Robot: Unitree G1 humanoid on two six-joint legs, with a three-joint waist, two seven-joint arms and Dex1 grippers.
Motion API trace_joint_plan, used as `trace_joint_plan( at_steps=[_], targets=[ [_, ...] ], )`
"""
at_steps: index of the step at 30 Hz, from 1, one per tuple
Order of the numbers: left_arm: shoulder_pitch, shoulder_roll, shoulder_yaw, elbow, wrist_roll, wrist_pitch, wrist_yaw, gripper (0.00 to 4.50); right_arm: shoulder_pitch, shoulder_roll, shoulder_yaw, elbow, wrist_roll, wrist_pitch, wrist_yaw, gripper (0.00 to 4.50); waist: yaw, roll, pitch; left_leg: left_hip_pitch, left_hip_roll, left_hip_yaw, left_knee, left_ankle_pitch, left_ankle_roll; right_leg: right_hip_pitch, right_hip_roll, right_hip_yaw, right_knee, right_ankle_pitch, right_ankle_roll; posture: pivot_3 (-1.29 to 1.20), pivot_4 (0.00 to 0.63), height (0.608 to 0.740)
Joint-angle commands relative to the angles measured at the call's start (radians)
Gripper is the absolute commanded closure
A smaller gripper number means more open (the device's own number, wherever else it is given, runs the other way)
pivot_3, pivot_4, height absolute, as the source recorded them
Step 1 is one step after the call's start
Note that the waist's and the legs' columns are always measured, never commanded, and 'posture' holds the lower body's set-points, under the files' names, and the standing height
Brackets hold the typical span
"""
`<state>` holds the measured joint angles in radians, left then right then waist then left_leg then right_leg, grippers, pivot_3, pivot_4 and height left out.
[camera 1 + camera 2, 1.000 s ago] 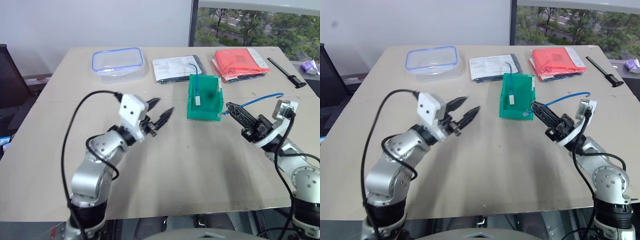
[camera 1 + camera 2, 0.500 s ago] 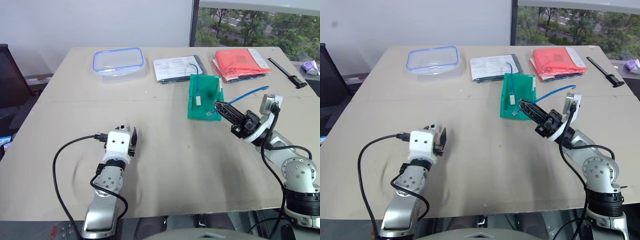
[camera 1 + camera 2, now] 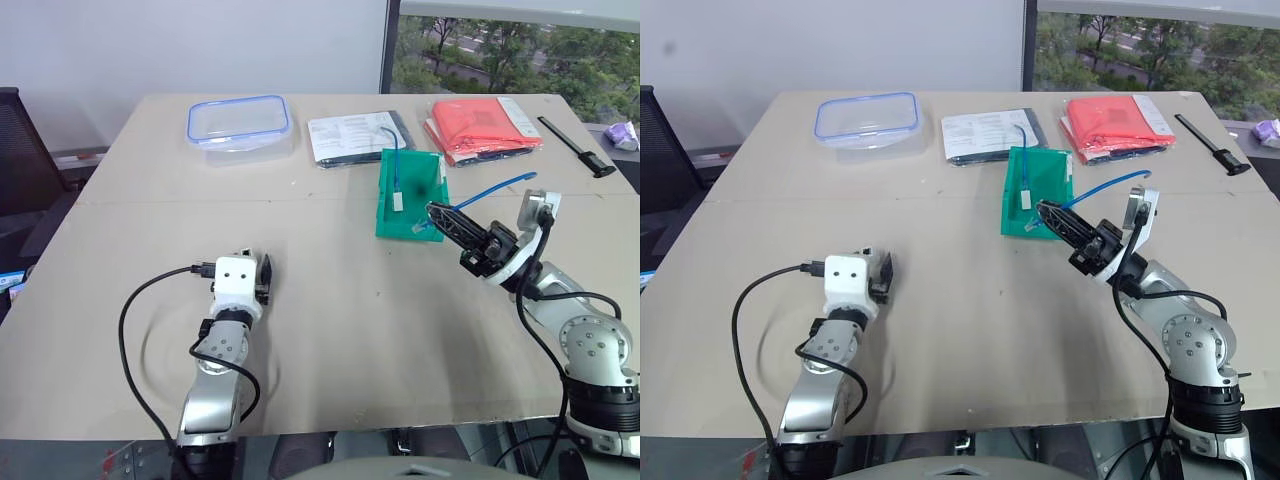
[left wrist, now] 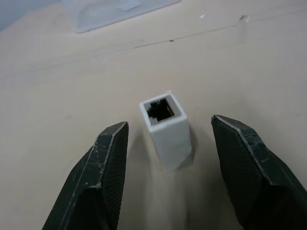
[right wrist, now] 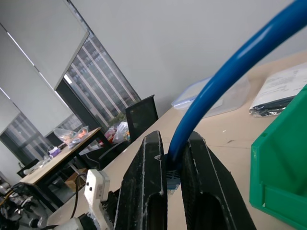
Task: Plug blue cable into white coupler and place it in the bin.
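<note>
Left claw spread, low on table, straddling white coupler; right claw pinches blue cable aloft beside green bin. Step: coupler pickup, probably. Next: close squarely, socket unobstructed.

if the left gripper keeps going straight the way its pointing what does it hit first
Most likely the white coupler, standing on the table between the open fingers of the left gripper, socket facing up.
</note>
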<state>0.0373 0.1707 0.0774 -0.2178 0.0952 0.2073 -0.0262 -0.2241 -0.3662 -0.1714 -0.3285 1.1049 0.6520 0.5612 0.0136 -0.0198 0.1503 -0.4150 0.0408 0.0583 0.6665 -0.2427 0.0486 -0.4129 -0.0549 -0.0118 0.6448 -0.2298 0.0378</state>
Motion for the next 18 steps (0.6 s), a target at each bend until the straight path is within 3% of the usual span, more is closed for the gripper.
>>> trace_joint_plan(
  at_steps=[1,4,11,15,18],
  targets=[
    [-0.010,0.009,-0.002,0.025,0.000,-0.030,-0.009,3.28,-0.009,0.001,0.002,-0.041,-0.012,-0.015,0.012,4.50,0.000,0.000,0.000,0.000,0.000,0.000,0.000,0.000,0.000,0.000,0.000,0.000,0.000,0.000,0.000,0.00,0.150,0.737],
    [-0.029,0.015,-0.010,0.057,0.000,-0.049,-0.021,4.11,-0.015,-0.004,0.020,-0.047,-0.050,-0.023,0.018,4.50,0.001,0.000,0.000,0.000,0.000,0.000,0.000,0.000,0.000,0.000,0.000,0.000,0.000,0.000,0.000,0.00,0.150,0.737],
    [-0.212,0.001,-0.163,0.180,-0.010,-0.165,-0.180,4.10,-0.125,0.003,0.203,-0.068,-0.377,-0.142,-0.013,4.50,0.001,0.002,-0.001,0.000,-0.001,0.001,0.001,0.000,0.000,0.000,0.000,0.000,0.000,0.000,-0.001,0.00,0.150,0.737],
    [-0.344,-0.011,-0.224,0.273,0.058,-0.267,-0.150,4.10,-0.200,0.020,0.352,-0.006,-0.667,-0.341,-0.009,4.50,0.000,0.001,-0.001,-0.001,-0.002,0.001,0.001,0.000,0.000,-0.001,0.001,0.000,-0.001,0.001,0.002,0.00,0.150,0.737],
    [-0.411,-0.042,-0.248,0.307,0.061,-0.304,-0.141,4.10,-0.237,0.068,0.393,0.081,-0.782,-0.456,-0.033,4.50,-0.002,0.001,-0.001,-0.001,-0.002,0.001,0.000,0.000,0.000,-0.001,0.003,0.000,-0.001,0.001,0.002,0.00,0.150,0.737]
  ],
)
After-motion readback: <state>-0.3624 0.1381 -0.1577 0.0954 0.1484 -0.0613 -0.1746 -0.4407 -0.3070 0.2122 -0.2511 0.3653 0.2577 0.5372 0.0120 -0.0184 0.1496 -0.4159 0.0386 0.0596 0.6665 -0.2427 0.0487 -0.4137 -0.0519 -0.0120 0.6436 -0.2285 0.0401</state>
